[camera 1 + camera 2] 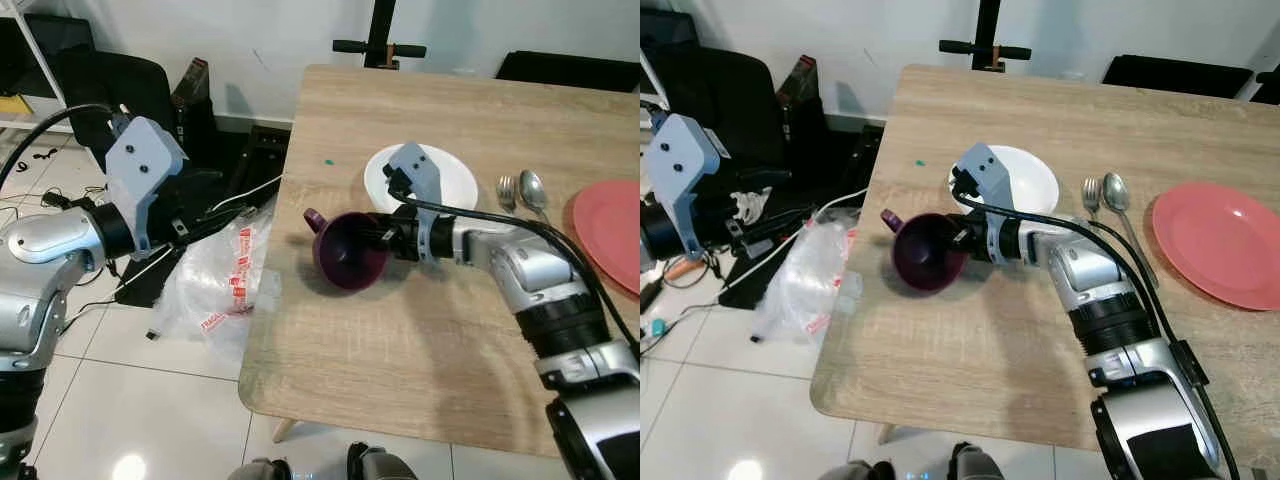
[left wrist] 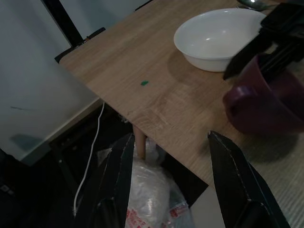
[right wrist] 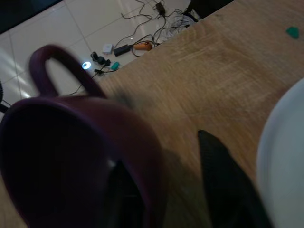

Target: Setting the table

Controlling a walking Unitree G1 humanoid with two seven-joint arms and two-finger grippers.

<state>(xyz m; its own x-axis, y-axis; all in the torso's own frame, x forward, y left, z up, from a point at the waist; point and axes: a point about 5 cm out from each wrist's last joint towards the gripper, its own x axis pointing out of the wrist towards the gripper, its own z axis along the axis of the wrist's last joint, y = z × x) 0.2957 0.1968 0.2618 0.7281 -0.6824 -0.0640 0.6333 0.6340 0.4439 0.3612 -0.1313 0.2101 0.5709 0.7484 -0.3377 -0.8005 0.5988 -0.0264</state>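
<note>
The purple mug (image 1: 349,250) sits at the centre of your left eye view, tilted on its side over the wooden table (image 1: 400,350) so that its open mouth faces you and its handle points to the upper left. Your right gripper (image 1: 383,235) stands open around the mug's rim: in the right wrist view one black finger (image 3: 223,175) lies outside the wall and the other goes inside the dark bowl of the mug. Whether the mug touches the tabletop or hangs just above it, you cannot tell.

Just beyond the mug, toward the upper right, you see the white bowl (image 1: 455,175), partly covered by the gripper's grey housing. Right of the bowl lie a fork (image 1: 506,190) and a spoon (image 1: 533,190) side by side, and the red plate (image 1: 612,232) is cut off by the right edge of the frame.

Your left gripper (image 2: 171,156) hangs off the table's left edge with its fingers spread wide and nothing between them, over a clear plastic bag (image 1: 220,280) on the tiled floor
</note>
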